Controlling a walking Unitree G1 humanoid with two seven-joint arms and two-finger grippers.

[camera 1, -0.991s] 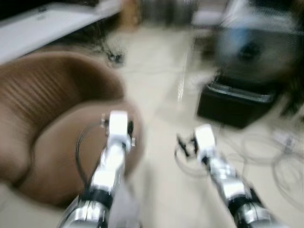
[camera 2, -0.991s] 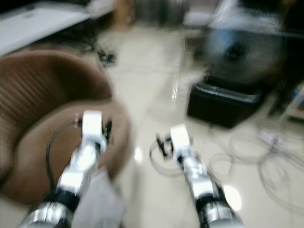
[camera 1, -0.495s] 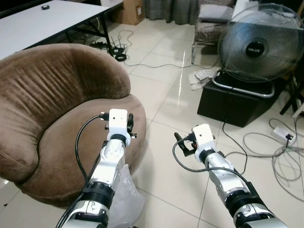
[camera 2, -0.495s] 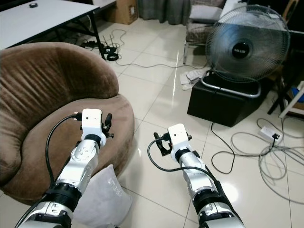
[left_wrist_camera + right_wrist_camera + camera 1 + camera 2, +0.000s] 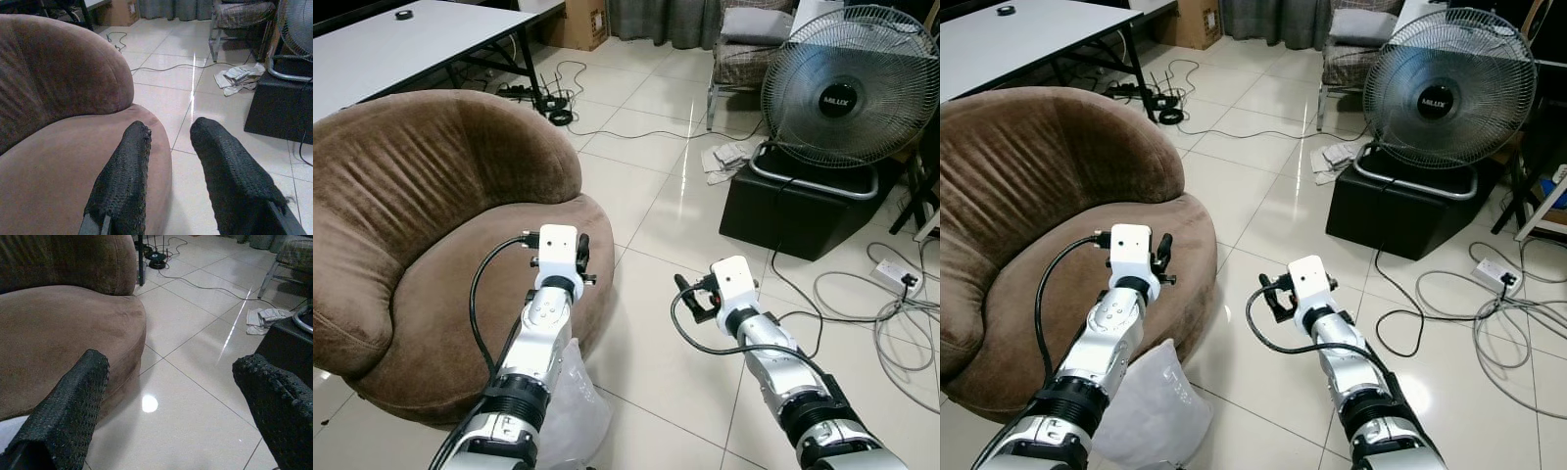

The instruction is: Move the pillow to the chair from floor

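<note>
Both empty claws gape: the left claw (image 5: 168, 147) above the brown velvet round chair (image 5: 411, 225), the white pillow (image 5: 1151, 411) on the floor beneath the left arm, the right claw (image 5: 171, 396) beside the chair.

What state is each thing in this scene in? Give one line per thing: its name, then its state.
pillow: on the floor, against the chair's base, under the left arm, not held.
brown chair: seat bare.
left tool: open, holding nothing, above the seat's edge.
right tool: wide open, holding nothing, above the floor tiles.
fan: propped on a black box.
</note>
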